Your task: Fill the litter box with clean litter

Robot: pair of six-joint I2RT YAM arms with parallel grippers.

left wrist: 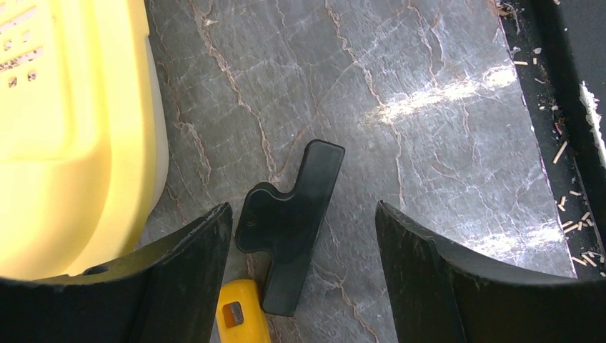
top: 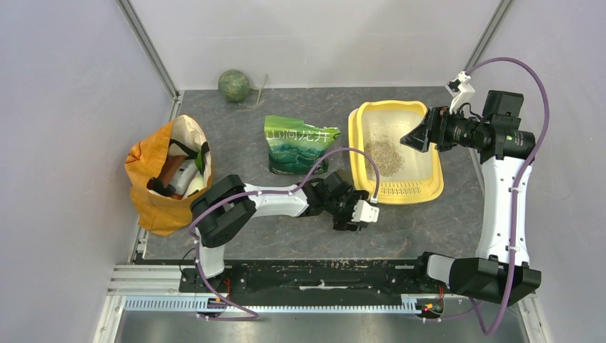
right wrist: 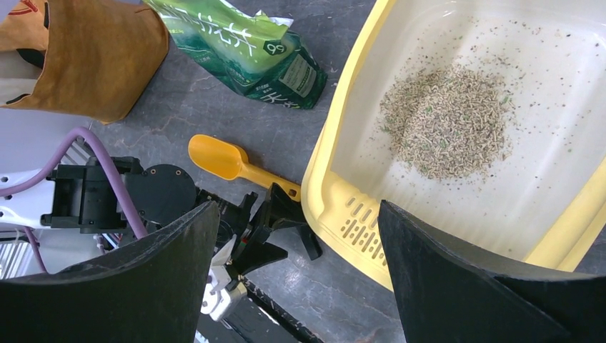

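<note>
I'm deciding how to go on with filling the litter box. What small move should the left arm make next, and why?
Probably slide the left gripper sideways until the orange scoop's handle sits between its open jaws. The scoop lies on the table beside the litter box, its handle end off-centre by one finger, and the clean litter covers only part of the basin.

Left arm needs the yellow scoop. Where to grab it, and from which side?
The handle of the scoop, from straight above, fingers across it. It lies flat on the table, handle narrow and straight, its end by the litter box, below the open left gripper; the bowl looks too wide.
</note>
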